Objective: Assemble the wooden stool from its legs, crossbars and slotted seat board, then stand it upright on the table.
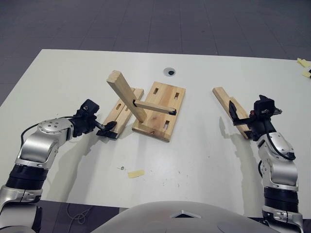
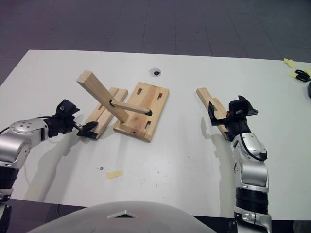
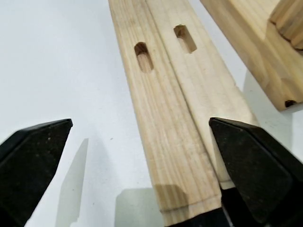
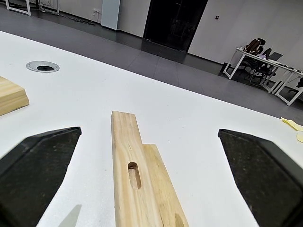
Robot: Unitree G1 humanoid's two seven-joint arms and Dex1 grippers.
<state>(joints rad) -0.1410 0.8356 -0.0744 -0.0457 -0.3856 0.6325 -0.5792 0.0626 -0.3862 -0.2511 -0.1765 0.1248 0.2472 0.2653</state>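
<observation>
In the head camera's view, the near ends of the two pale wooden legs lying side by side point(image 1: 122, 111) are covered by the left gripper point(image 1: 108, 130). The near end of the second pair of pale wooden legs point(image 1: 226, 101) is lost behind the right gripper point(image 1: 249, 112). The pale rectangular pine seat board point(image 1: 165, 97) lies flat near the middle of the white table point(image 1: 194, 160), slots facing up. A thick wooden leg point(image 1: 124, 92) rises tilted from the board's near left part, leaning left and away. A thin wooden crossbar point(image 1: 154, 107) runs from this leg across the board. The first pair lies just left of the board, and the second pair lies well to its right.

In the left wrist view, the left gripper point(image 3: 141, 125) is spread wide, and the first pair point(image 3: 175, 118) ends between its black fingers point(image 3: 255, 165). Each leg shows an oval slot. Whether a finger touches the wood cannot be told. The seat board's corner point(image 3: 246, 42) is cut off at the edge.

In the right wrist view, the right gripper point(image 4: 149, 130) is likewise spread wide. The second pair point(image 4: 127, 156) runs out from between its fingers with one slot visible, and its near ends are cut off.
</observation>
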